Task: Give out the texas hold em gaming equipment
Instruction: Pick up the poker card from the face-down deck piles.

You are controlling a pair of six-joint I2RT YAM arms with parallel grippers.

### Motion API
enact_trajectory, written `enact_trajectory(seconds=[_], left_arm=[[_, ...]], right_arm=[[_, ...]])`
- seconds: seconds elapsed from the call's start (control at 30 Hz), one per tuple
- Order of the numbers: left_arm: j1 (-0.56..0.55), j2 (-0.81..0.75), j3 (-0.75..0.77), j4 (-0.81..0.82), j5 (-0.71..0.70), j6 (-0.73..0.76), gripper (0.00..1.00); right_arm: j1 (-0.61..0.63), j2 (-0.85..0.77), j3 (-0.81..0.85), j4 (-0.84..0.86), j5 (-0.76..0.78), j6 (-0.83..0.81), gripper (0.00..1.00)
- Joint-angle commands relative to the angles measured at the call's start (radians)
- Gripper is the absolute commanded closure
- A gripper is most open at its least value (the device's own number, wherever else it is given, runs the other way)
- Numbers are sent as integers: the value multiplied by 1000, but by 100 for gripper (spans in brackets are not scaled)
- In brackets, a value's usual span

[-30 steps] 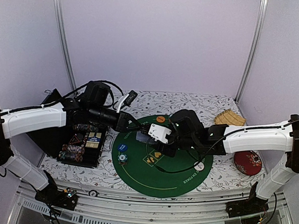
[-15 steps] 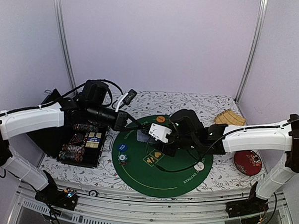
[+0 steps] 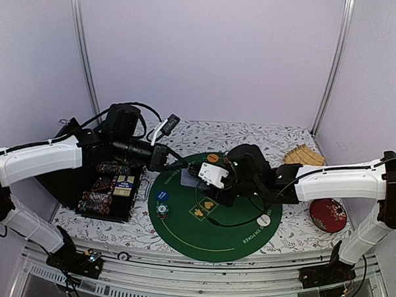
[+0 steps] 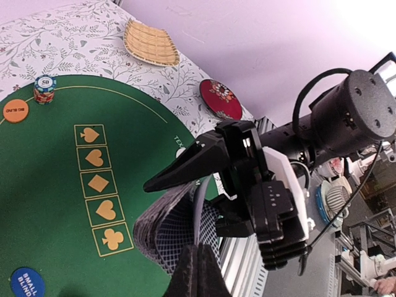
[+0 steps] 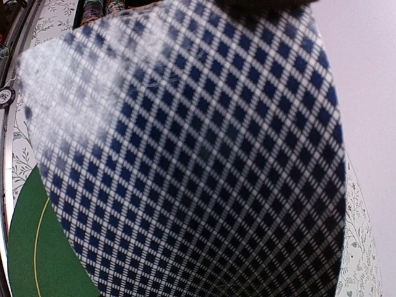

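So, mid-frame in top view, over upper-left part of green mat (image 3: 237, 239): deck of cards (image 4: 164, 232) is clamped in right gripper (image 3: 195, 177), jaws closed onto it. Edge of top card (image 5: 198, 161) is pinched tight by left gripper (image 4: 193, 275), card bent up off deck. Orange disc (image 4: 15, 110) and chip stack (image 4: 44, 88) are seen upper left in left wrist view, blue disc (image 4: 26, 283) at bottom left.

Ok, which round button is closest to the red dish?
The white button, at the green mat's near-right edge. The orange button and blue button lie further left.
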Motion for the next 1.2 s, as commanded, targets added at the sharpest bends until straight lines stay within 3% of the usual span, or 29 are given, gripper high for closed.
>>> enact_trajectory(seconds=[0.0, 0.33, 0.5, 0.67, 0.87, 1.17], left_arm=[[18, 4, -7, -3, -26, 22, 100], [17, 56, -1, 14, -9, 10, 98], [17, 59, -2, 13, -17, 14, 86], [18, 55, 8, -19, -43, 22, 67], [20, 48, -3, -24, -17, 9, 56], [20, 15, -25, -50, 25, 22, 57]], right_arm=[[-4, -19, -6, 19, -30, 9, 52], [-4, -20, -7, 27, -64, 23, 52], [-4, -19, -10, 25, -62, 23, 52], [-4, -18, -8, 24, -56, 17, 52], [-4, -7, -1, 23, -58, 12, 53], [-10, 2, 7, 19, -57, 13, 53]])
